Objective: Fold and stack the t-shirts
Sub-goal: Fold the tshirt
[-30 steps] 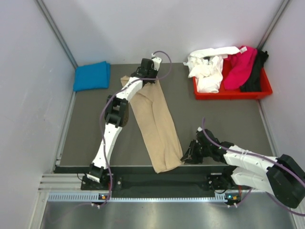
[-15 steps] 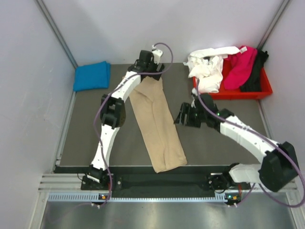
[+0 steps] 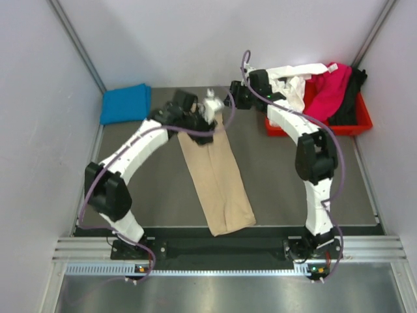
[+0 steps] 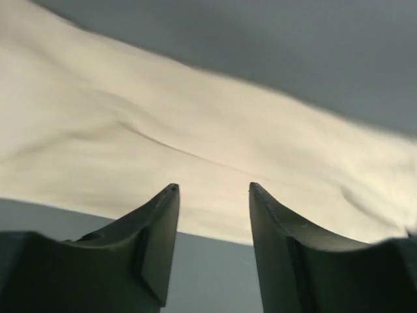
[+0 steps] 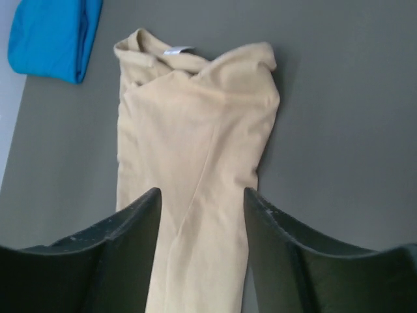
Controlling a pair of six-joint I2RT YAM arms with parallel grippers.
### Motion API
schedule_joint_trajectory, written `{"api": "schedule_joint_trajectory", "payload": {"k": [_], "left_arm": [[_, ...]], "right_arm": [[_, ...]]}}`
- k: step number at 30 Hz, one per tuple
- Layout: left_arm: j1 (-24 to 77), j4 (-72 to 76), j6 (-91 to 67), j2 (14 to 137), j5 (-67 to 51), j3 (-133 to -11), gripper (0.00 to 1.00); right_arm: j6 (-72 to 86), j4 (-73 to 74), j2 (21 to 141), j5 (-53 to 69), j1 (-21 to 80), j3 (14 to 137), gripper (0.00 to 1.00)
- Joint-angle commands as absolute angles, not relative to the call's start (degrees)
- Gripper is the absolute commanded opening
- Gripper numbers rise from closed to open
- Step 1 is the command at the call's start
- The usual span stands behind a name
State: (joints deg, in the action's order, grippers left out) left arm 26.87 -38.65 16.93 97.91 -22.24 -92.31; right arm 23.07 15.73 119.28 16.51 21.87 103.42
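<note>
L gripper (image 3: pixel 203 132) (image 4: pixel 212 189): jaws apart, nothing between them. It is well above the back end of the tan shirt (image 3: pixel 215 176) (image 4: pixel 163 130), w/ the cloth filling most of the L wrist view. The fingertips don't touch the cloth.

R gripper (image 3: pixel 233 101) (image 5: pixel 202 192): jaws also apart and holding nothing. It's at the back of the desk (image 3: pixel 280 176) (image 5: pixel 339 98), just beside the tan shirt's back end and about as high up as the L one. Its cam looks down on the shirt from above.

Tan shirt (image 5: pixel 195 130) is folded into a long narrow strip. It lies flat on the desk, diagonal from back centre to the near edge, w/ the near end towards the right. Collar end is at the back, a small white label showing at the neck, and both top corners are folded inwards.

Blue shirt (image 3: pixel 125 104) (image 5: pixel 52 32) is folded and lies at the back L corner, well apart from the tan one.

Red tray (image 3: pixel 313 127) is at the back R. White shirt (image 3: pixel 287 91) is bunched at its L end and spills over the rim, near the R arm. Magenta shirt (image 3: pixel 329 91) is in the middle, black shirt (image 3: pixel 348 98) at the R end. All 3 are unfolded.
</note>
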Motion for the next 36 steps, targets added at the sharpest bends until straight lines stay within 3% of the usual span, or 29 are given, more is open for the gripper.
{"api": "schedule_joint_trajectory", "payload": {"k": [1, 6, 10, 18, 26, 29, 32, 33, 35, 36], "left_arm": [[35.67, -44.12, 24.42, 90.82, -22.96, -78.69, 0.53], [44.01, -37.46, 31.19, 81.49, -23.73, -61.02, 0.74], [49.56, -29.46, 37.08, 74.99, -24.00, -49.68, 0.80], [58.35, -17.06, 42.71, 76.99, -21.10, -37.53, 0.84], [59.50, -9.59, 46.41, 80.86, -19.07, -35.33, 0.86], [59.68, -7.83, 46.67, 82.26, -19.25, -35.94, 0.86], [60.81, -8.70, 47.90, 84.20, -19.08, -36.65, 0.74], [60.91, -9.14, 48.34, 84.37, -18.90, -36.56, 0.55], [61.00, -10.28, 48.96, 84.37, -16.72, -36.65, 0.26], [61.08, -12.02, 49.13, 84.72, -14.61, -37.00, 0.00]], "right_arm": [[23.64, 13.80, 129.61, 19.76, 21.01, 118.06, 0.55], [29.08, 10.47, 143.07, 19.60, 20.65, 129.37, 0.63], [33.39, 6.94, 148.96, 17.59, 20.57, 134.89, 0.65], [40.51, 2.99, 156.97, 15.47, 21.09, 137.90, 0.62], [44.38, -1.40, 160.48, 15.38, 21.88, 138.60, 0.43], [46.92, -2.81, 160.84, 15.12, 21.71, 138.34, 0.28], [48.68, -4.57, 160.14, 13.80, 21.45, 136.85, 0.14], [49.13, -6.05, 160.05, 13.45, 21.36, 135.89, 0.06], [50.79, -8.07, 160.05, 12.92, 21.27, 135.70, 0.00], [51.58, -9.04, 160.22, 12.75, 21.18, 135.70, 0.00]]}}
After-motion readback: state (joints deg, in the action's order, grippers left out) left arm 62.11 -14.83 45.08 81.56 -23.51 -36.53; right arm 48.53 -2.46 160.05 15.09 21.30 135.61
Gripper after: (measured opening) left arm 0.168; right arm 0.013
